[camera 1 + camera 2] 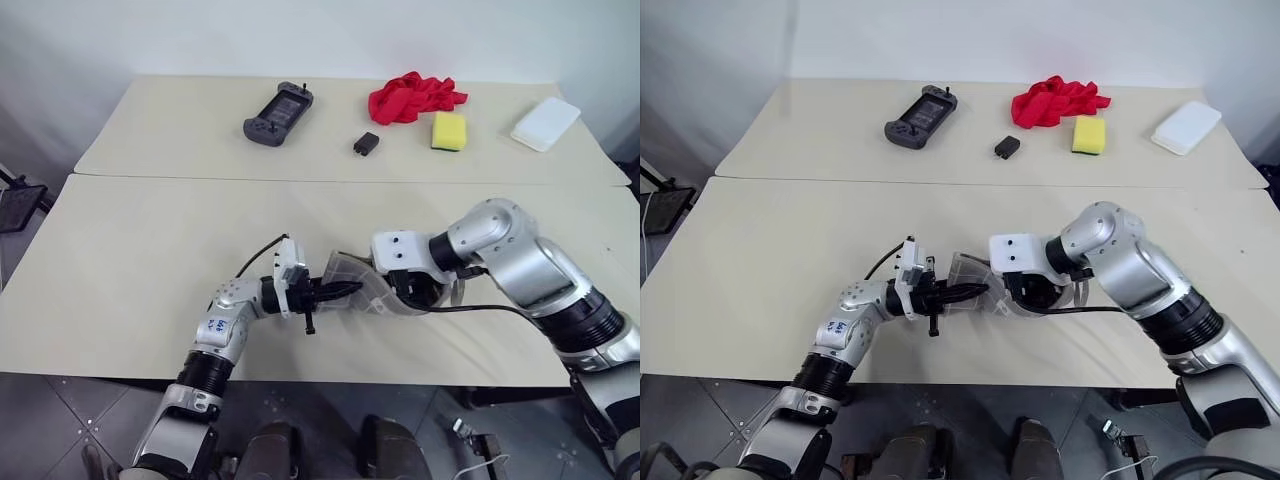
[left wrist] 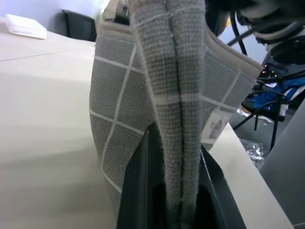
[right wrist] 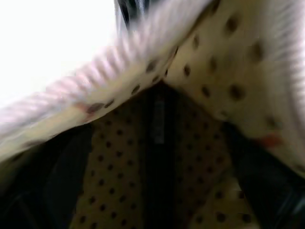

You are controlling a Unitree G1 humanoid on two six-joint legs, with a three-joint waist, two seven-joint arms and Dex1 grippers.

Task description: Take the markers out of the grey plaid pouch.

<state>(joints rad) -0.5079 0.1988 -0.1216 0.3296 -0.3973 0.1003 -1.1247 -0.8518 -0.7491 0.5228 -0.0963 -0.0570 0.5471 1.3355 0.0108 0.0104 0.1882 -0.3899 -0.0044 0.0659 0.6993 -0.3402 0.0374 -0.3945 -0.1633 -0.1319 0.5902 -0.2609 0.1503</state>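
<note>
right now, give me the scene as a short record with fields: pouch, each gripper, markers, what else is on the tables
pouch: grey plaid pouch held up over the near table, between the two grippers
left gripper: left gripper shut on the pouch's edge
right gripper: right gripper open, pushed into the pouch's mouth, dotted lining around its fingers
markers: cannot tell
far table: game controller, small black block, red cloth, yellow sponge, white box

No legible text (pouch label (image 2: 215, 128) blurred)
</note>
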